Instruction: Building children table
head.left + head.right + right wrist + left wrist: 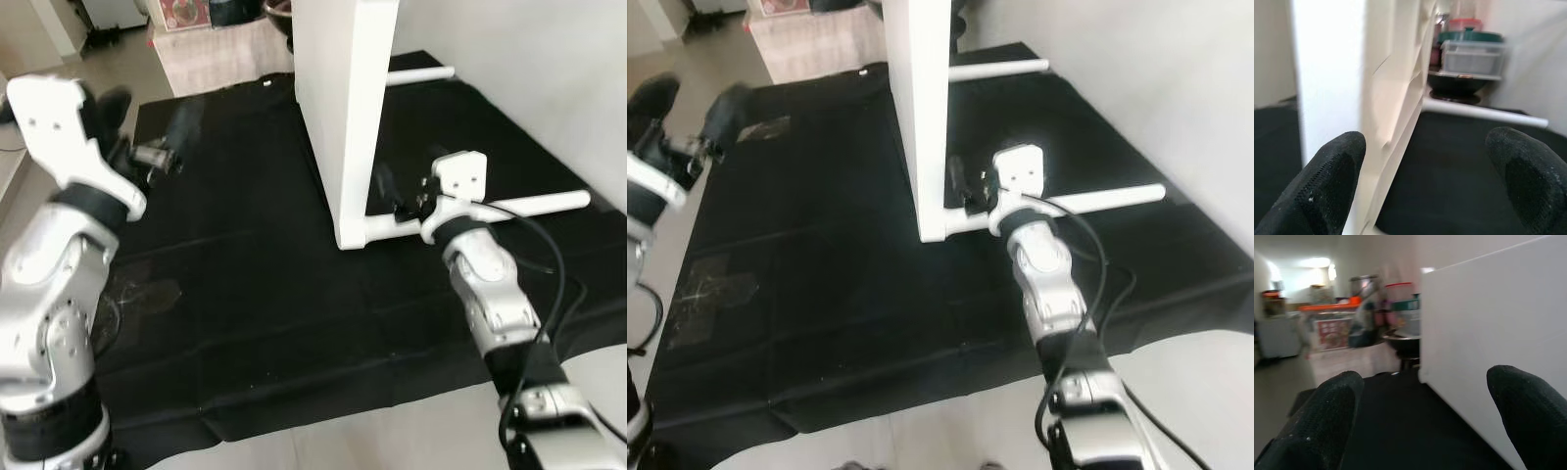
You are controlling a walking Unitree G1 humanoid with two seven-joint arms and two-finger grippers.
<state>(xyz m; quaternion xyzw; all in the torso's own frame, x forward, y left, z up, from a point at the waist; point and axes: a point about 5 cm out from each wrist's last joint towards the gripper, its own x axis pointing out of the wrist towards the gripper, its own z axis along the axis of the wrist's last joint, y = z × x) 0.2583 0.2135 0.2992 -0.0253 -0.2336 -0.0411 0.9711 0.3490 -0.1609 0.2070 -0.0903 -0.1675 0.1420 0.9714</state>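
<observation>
Standing on edge on black mat (245,294), white tabletop (338,108), legs (529,205) pointing right; both tools spread: right tool (397,196), left tool (147,132)

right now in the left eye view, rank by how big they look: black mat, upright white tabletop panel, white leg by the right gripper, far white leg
1. black mat
2. upright white tabletop panel
3. white leg by the right gripper
4. far white leg, though it lies farther from the camera and is partly hidden by the panel, so its rank below the near leg is unsure.

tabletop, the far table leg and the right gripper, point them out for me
tabletop (338,108): left eye view, on its white face
far table leg (421,75): left eye view, mid-length of the rod
right gripper (392,194): left eye view, between its fingertips
</observation>
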